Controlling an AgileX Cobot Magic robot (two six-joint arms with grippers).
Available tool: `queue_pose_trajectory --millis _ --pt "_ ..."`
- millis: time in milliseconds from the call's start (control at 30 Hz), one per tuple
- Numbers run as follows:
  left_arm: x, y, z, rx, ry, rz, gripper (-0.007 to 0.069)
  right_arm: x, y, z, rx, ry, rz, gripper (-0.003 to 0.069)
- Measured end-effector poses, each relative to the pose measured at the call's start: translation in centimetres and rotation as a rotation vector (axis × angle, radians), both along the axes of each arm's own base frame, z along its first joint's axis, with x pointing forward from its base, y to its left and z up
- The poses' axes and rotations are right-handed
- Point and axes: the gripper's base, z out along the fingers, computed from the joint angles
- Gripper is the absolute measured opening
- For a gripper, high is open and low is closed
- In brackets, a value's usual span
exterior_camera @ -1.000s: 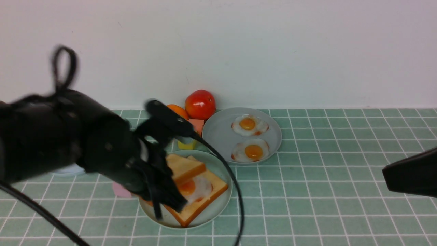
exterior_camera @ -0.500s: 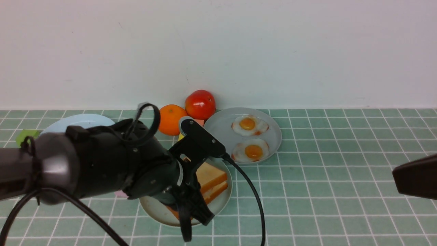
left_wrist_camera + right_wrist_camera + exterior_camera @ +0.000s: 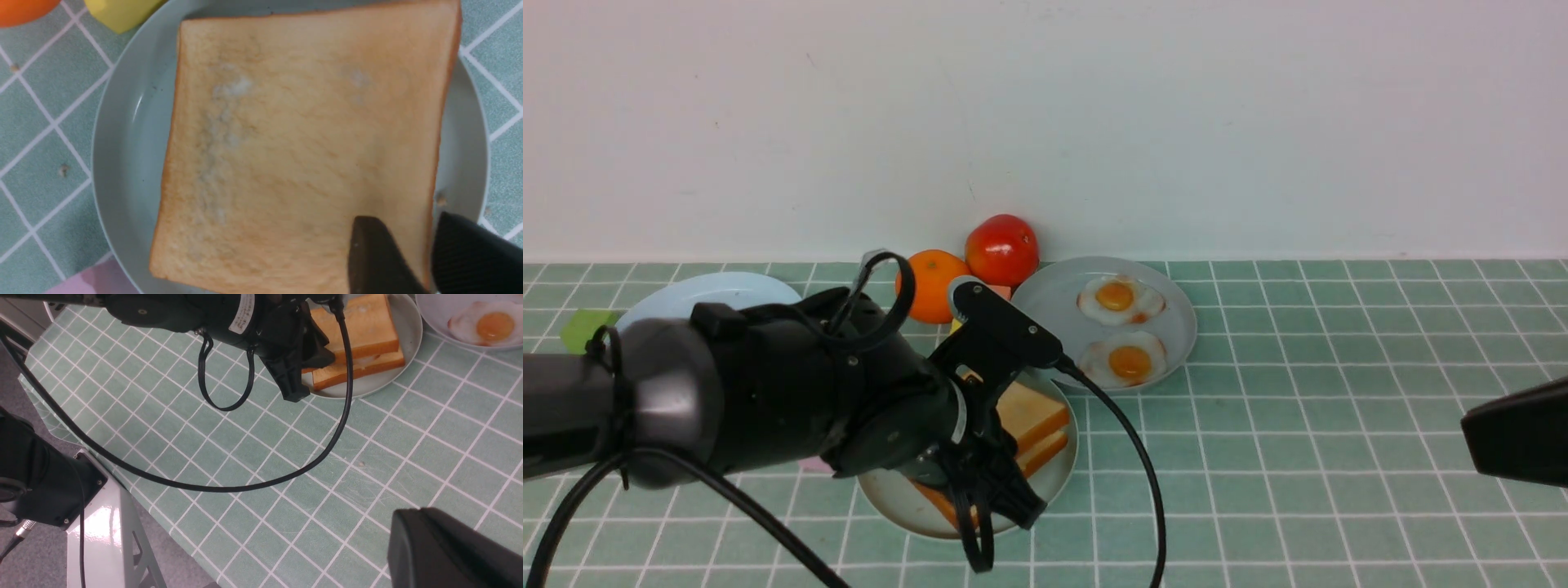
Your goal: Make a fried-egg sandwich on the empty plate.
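The sandwich sits on the mint-green plate [image 3: 890,498]. The top toast slice [image 3: 1033,416] lies flat over the bottom toast slice [image 3: 1045,452], and the fried egg between them is hidden. My left gripper [image 3: 1013,514] is over the plate's near side. In the left wrist view the gripper [image 3: 416,232] is partly open at the edge of the top toast slice [image 3: 302,134], with one finger on its face and one beside its crust. My right gripper [image 3: 402,522] is shut and empty, low at the right edge of the front view [image 3: 1470,433], far from the plate [image 3: 408,326].
A grey plate [image 3: 1045,327] behind holds two fried eggs [image 3: 1121,299]. A tomato [image 3: 1002,247], an orange [image 3: 929,286] and a yellow block [image 3: 118,12] stand near the wall. A light blue plate [image 3: 711,290] lies at far left. The left arm's cable [image 3: 1127,457] loops over the table.
One second ago the top slice was held tilted above the exposed egg. My left arm has since come down and right, and the slice now lies flat, covering the egg. The right gripper barely moved.
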Motion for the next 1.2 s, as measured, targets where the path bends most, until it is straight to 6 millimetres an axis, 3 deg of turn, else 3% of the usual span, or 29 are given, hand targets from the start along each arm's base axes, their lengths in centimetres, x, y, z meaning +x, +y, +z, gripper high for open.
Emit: queue_pose_trajectory --millis 167,300,333,400,533,567,600,633,733,900,967,1200 --pt "0.0 0.0 0.2 -0.007 -0.003 0.002 0.0336 0.0 0.0 0.0 0.000 0.001 0.001 0.0029" --pt "-0.5 0.2 1.9 -0.064 -0.017 0.028 0.0353 0.0 0.0 0.0 0.000 0.001 0.001 0.0029" --pt "-1.1 0.5 3.5 -0.107 -0.039 0.038 0.0342 0.0 0.0 0.0 0.000 0.001 0.001 0.0029" --pt "-2.1 0.9 6.0 -0.178 -0.072 0.053 0.0296 0.0 0.0 0.0 -0.002 0.003 0.003 0.0029" --pt "-6.4 3.9 12.8 -0.396 -0.210 0.066 0.0084 -0.6 -0.3 0.1 -0.019 -0.017 0.000 0.0030" --pt "-6.7 4.1 13.1 -0.410 -0.218 0.066 0.0073 -0.6 -0.3 0.1 -0.022 -0.020 -0.001 0.0030" --pt "-8.8 5.7 14.7 -0.485 -0.281 0.060 -0.0001 -1.3 -0.7 0.3 -0.043 -0.045 -0.015 0.0031" --pt "-10.2 6.8 15.3 -0.526 -0.320 0.054 -0.0014 -1.5 -1.0 0.3 -0.061 -0.055 -0.032 0.0031" --pt "-13.7 9.5 15.4 -0.626 -0.394 0.046 -0.0013 -2.8 -2.0 0.5 -0.108 -0.091 -0.101 0.0031" --pt "-18.3 13.0 11.9 -0.789 -0.462 0.052 -0.0013 -5.8 -4.1 0.4 -0.158 -0.162 -0.264 0.0031" --pt "-19.9 14.2 10.0 -0.869 -0.523 0.042 -0.0013 -7.2 -5.0 -0.5 -0.157 -0.186 -0.333 0.0031" --pt "-21.7 15.6 6.8 -0.976 -0.631 0.012 -0.0013 -10.3 -6.6 -4.0 -0.071 -0.246 -0.512 0.0031"
